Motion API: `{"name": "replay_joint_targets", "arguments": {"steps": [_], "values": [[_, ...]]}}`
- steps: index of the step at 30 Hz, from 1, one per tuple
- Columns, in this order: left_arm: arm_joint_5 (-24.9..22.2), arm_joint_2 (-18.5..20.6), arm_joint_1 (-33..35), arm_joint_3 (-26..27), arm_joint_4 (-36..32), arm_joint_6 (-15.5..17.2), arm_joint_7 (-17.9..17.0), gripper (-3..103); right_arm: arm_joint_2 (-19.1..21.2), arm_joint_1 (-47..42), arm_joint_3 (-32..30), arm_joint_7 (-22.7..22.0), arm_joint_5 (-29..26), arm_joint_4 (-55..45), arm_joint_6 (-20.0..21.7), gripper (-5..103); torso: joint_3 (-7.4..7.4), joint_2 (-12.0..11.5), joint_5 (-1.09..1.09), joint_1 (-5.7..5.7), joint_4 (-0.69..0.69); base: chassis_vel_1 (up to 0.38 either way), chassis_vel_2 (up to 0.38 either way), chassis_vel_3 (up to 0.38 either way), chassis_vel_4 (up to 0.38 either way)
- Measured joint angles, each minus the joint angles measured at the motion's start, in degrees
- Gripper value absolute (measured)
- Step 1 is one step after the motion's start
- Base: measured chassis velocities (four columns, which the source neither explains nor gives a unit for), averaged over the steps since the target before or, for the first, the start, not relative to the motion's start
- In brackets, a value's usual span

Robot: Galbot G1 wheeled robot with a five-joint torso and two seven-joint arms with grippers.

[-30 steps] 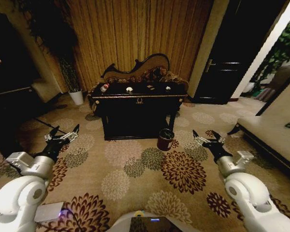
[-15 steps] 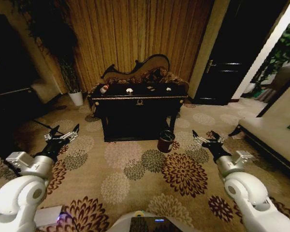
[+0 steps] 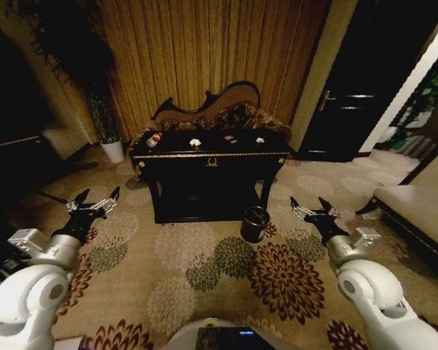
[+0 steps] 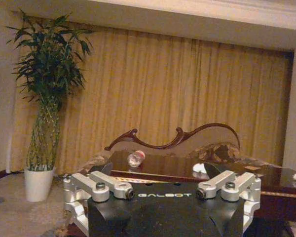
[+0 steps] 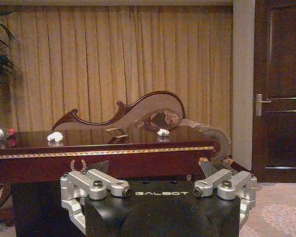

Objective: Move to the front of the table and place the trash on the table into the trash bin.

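The black table (image 3: 212, 155) with gold trim stands ahead of me across the carpet. On its top lie a clear bottle (image 3: 154, 139) with a red cap, a white paper wad (image 3: 195, 142), a brown scrap (image 3: 230, 138) and another white wad (image 3: 260, 140). The trash bin (image 3: 255, 223) sits on the floor by the table's front right leg. My left gripper (image 3: 95, 202) and right gripper (image 3: 312, 208) hover higher than the table top on either side, both open and holding nothing. The left wrist view shows the bottle (image 4: 135, 158); the right wrist view shows the table edge (image 5: 113, 153) and a wad (image 5: 55, 137).
A carved-back sofa (image 3: 219, 109) stands behind the table against the curtain. A white plant pot (image 3: 114, 151) is at the left, a dark door (image 3: 350, 95) at the right, and a low bench (image 3: 416, 211) at the far right. Open carpet lies between me and the table.
The whole head view has shifted: the table and bin look slightly larger and lower, so the camera has come closer. Both arms keep the same pose.
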State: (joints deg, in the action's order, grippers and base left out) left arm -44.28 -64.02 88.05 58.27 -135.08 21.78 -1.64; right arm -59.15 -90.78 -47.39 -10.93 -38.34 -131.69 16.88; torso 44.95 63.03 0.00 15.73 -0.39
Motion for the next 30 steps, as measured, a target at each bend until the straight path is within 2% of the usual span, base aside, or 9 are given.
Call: {"name": "replay_joint_targets", "arguments": {"steps": [16,20,25,30], "values": [[0.0,0.0,0.1,0.1,0.1,-0.2,0.4,100,-0.1,-0.1,0.1,0.0,0.1,-0.1,-0.1,100,-0.01,0.0,0.03,-0.01,-0.02,-0.222,0.221,0.219,-0.209],[0.1,0.0,0.2,0.1,0.1,-0.2,0.4,100,-0.1,-0.1,0.1,0.1,0.1,-0.1,-0.2,100,-0.01,0.0,-0.04,-0.01,-0.05,-0.214,0.180,0.197,-0.214],[0.1,0.0,0.2,0.1,0.0,-0.2,0.5,100,-0.1,-0.1,0.2,0.1,0.2,0.1,-0.3,100,-0.01,0.0,0.02,-0.01,0.01,-0.179,0.219,0.223,-0.188],[0.1,0.0,0.2,0.1,-0.1,-0.2,0.6,100,-0.1,0.1,0.3,0.1,0.2,0.5,-0.4,100,-0.01,0.0,0.00,-0.02,-0.06,-0.216,0.174,0.213,-0.204]]}}
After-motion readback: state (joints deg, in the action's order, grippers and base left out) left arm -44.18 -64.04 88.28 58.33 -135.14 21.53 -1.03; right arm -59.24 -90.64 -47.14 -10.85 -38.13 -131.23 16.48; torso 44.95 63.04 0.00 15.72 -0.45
